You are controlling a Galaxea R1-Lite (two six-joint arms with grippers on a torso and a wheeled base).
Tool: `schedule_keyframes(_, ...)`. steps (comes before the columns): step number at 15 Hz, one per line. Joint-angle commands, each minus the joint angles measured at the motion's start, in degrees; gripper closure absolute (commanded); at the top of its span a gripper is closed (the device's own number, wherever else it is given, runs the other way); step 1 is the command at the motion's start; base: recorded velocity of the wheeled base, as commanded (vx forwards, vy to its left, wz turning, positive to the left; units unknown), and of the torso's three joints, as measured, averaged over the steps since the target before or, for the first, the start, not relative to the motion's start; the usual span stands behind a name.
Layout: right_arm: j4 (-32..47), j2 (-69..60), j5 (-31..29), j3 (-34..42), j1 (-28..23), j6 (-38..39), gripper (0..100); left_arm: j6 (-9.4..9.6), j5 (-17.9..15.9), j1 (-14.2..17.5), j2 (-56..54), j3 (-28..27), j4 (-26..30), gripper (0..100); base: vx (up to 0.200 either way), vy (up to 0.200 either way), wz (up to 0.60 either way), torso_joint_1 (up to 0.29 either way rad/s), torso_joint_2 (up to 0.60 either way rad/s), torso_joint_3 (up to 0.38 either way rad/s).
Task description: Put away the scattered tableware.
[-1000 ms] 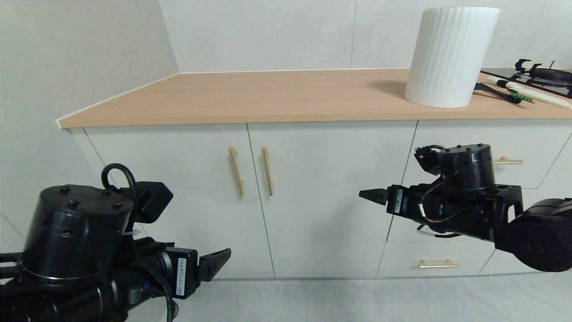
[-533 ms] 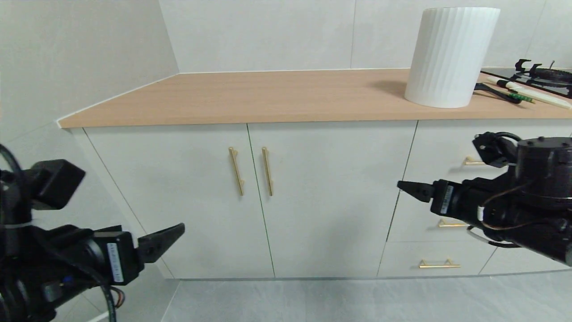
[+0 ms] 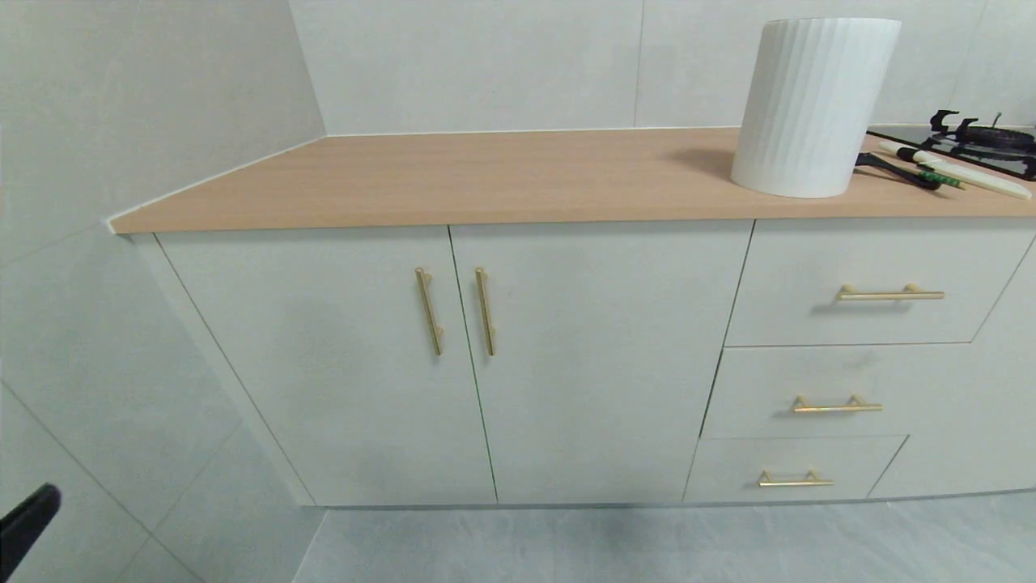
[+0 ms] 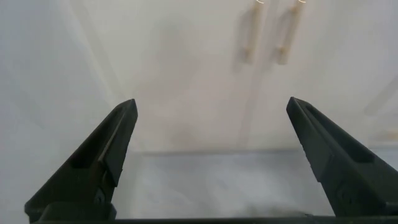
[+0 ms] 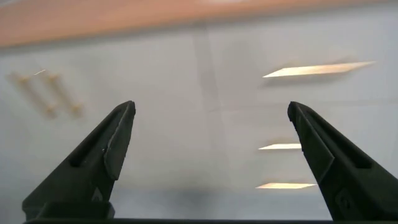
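Both claws are empty as I look in. The left claw [image 4: 211,106] is spread wide, its two dark fingers far apart. It faces the lower part of the double doors [image 4: 199,68] and the floor [image 4: 211,180] under them. One of its fingers [image 3: 27,525] pokes into the bottom corner of the head view, far below and well left of the white ribbed holder [image 3: 813,105]. The right claw [image 5: 210,107] is just as wide, with nothing between its fingers, and it looks at the cabinet front where the drawers [image 5: 311,102] sit (rather blurred).

The holder stands upright on the bench [image 3: 486,174]. The tableware [image 3: 931,172] lies flat on the bench just right of the holder, between it and the hob [image 3: 983,138]. It includes a black-handled piece [image 3: 894,168] with one end at the holder's base (I cannot tell whether it touches). There is also a thin green-marked piece [image 3: 945,179] and a long cream one [image 3: 983,182]. What kind each is, I cannot make out. The three drawers are stacked directly below the holder, all shut. The double doors stand below it and to its left, also shut.
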Motion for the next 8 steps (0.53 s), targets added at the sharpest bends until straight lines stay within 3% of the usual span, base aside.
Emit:
schedule_keyframes(1,11.48,-26.22,-0.43,2.0,-9.45,-11.09,0,4.54,-0.07,5.73,-13.06,1.63,3.51,0,0.0,0.0,0.0,0.0,0.0,0.0)
schedule_keyframes(2,14.11,-31.4,-0.52,2.26,-11.38,-14.51,0,5.07,-0.07,6.61,-15.35,1.63,4.91,0,0.0,0.0,0.0,0.0,0.0,0.0)
schedule_keyframes(5,18.95,-40.98,1.15,2.26,-17.89,-15.48,0,6.04,-0.25,8.54,-21.24,2.33,8.08,0,0.0,0.0,0.0,0.0,0.0,0.0)
schedule_keyframes(8,18.86,-40.98,0.89,5.43,-17.89,-12.84,0,5.42,-1.21,9.78,-23.17,6.11,7.11,0,0.0,0.0,0.0,0.0,0.0,0.0)
